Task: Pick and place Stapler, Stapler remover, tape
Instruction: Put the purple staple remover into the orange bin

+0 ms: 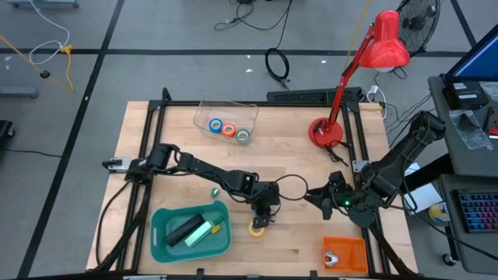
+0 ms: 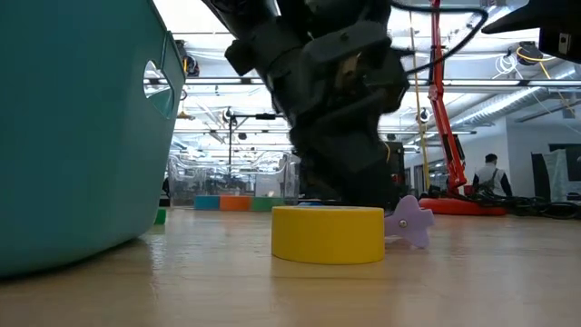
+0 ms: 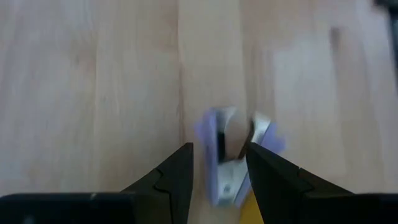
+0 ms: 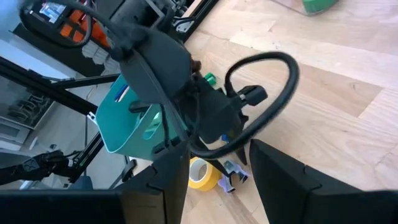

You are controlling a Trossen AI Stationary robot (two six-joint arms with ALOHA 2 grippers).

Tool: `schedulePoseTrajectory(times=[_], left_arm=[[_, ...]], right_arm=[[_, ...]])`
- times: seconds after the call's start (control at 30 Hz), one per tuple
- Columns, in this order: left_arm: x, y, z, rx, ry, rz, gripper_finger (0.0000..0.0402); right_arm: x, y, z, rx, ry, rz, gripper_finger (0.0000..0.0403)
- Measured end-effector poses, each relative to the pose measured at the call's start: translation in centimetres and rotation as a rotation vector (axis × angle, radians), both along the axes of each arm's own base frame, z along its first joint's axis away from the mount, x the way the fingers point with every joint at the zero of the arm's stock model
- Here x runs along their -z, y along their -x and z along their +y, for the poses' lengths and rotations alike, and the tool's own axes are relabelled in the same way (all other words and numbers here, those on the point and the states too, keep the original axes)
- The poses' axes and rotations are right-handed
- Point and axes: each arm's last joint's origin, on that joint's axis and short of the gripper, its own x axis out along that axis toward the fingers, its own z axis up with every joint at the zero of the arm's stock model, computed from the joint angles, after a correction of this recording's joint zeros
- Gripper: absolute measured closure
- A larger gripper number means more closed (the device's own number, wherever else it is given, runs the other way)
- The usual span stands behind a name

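My left hand (image 3: pixel 219 167) is low over the desk (image 1: pixel 296 163), fingers parted narrowly on either side of the purple stapler remover (image 3: pixel 233 158), not yet closed on it. To do this well, I think I should settle until both pads flank its metal body, then close squarely so it does not twist or skid against the yellow tape roll (image 2: pixel 328 233) lying just beside it.

My right hand (image 4: pixel 213 163) waits well to the side, fingers spread and holding nothing.

The wrist view shows how my fingers bracket the remover, which the overhead view hides beneath my arm. The table-level view shows the remover and yellow roll both resting flat on the wood. Only the overhead view gives the layout: the teal bin (image 1: pixel 162 233) with the stapler (image 1: pixel 185 229) inside, the clear bin (image 1: pixel 204 113) with three rolls, the orange tray (image 1: pixel 352 249).
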Motion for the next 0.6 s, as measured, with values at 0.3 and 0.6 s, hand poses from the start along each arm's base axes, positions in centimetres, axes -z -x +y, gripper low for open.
schedulePoseTrajectory(times=[0.3,0.6], left_arm=[[-0.28,-0.30,0.45,-0.036,0.005,-0.023,0.0255],[-0.28,-0.35,0.89,-0.014,0.014,-0.024,0.0389]], right_arm=[[0.03,0.01,0.00,-0.003,0.001,0.003,0.0243],[0.01,-0.01,0.02,-0.003,-0.002,0.002,0.0243]])
